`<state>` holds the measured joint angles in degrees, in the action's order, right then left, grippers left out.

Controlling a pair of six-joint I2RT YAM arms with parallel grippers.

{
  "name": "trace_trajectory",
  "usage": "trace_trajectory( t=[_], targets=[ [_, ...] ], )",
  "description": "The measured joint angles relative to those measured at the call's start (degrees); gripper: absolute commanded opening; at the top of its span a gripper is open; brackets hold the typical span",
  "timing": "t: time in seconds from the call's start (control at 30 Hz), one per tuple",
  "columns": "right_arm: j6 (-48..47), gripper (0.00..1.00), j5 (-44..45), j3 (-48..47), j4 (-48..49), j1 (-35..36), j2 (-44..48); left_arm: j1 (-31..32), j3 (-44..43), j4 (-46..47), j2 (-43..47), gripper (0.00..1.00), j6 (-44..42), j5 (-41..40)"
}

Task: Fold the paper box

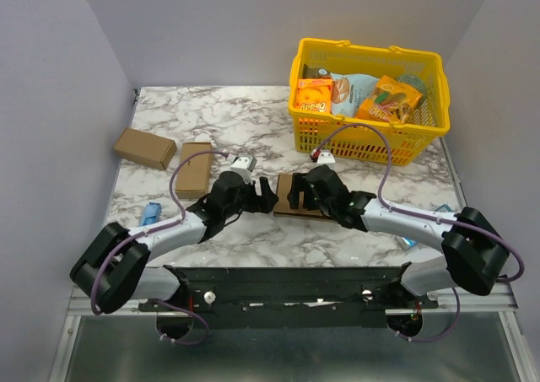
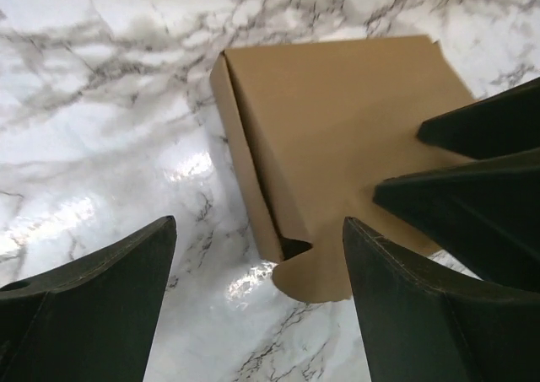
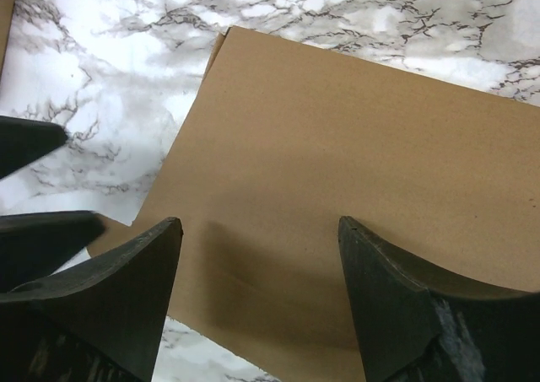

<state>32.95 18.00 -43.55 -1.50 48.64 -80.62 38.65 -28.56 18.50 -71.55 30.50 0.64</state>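
Observation:
The paper box (image 1: 285, 198) lies closed and flat on the marble table, between my two grippers. In the left wrist view the paper box (image 2: 337, 129) shows a creased side wall and a rounded tab (image 2: 321, 274) at its near corner. My left gripper (image 2: 257, 230) is open at that corner, the tab just inside its right finger (image 2: 405, 298). My right gripper (image 3: 260, 222) hangs open over the brown top panel (image 3: 354, 163), holding nothing. From above, the left gripper (image 1: 263, 195) and right gripper (image 1: 295, 193) nearly meet over the box.
A yellow basket (image 1: 363, 142) with snack packs stands at the back right. Two smaller brown boxes (image 1: 145, 148) (image 1: 194, 169) lie at the left. A blue item (image 1: 150, 213) rests beside the left arm, another (image 1: 443, 208) near the right arm.

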Motion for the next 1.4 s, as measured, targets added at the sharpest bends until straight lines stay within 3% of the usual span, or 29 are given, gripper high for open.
trace_trajectory(
  t=[0.27, 0.4, 0.53, 0.7, 1.0, 1.17, 1.4],
  targets=[
    [0.0, 0.9, -0.87, -0.13, -6.58, -2.25, 7.56, -0.92, -0.39, 4.79, -7.1, 0.88, 2.82, 6.27],
    [-0.02, 0.81, -1.22, 1.77, -8.11, -5.73, 13.14, -1.51, -1.05, 6.51, -7.23, 0.88, 3.23, 7.08],
    [0.04, 0.79, -1.84, 4.57, -9.03, -7.78, 15.61, -1.81, -1.33, 7.15, -7.52, 0.87, 3.28, 7.8],
    [1.16, 0.78, -2.86, 8.66, -9.35, -7.78, 16.04, -1.84, -1.88, 8.33, -9.94, 0.74, 3.45, 8.85],
    [3.78, 0.78, -3.91, 11.85, -6.45, -7.78, 16.85, -1.84, -1.75, 11.06, -16.11, 0.66, 3.67, 10.99],
    [4.76, 0.89, -4.24, 12.02, -6.14, -7.87, 17.18, -1.9, -1.73, 14.01, -19.91, 0.59, 4.07, 12.72],
    [4.79, 0.89, -3.15, 10.54, -13.84, -8.83, 20.11, -1.95, -1.81, 15.52, -20.5, 0.56, 3.87, 13.44]
  ],
)
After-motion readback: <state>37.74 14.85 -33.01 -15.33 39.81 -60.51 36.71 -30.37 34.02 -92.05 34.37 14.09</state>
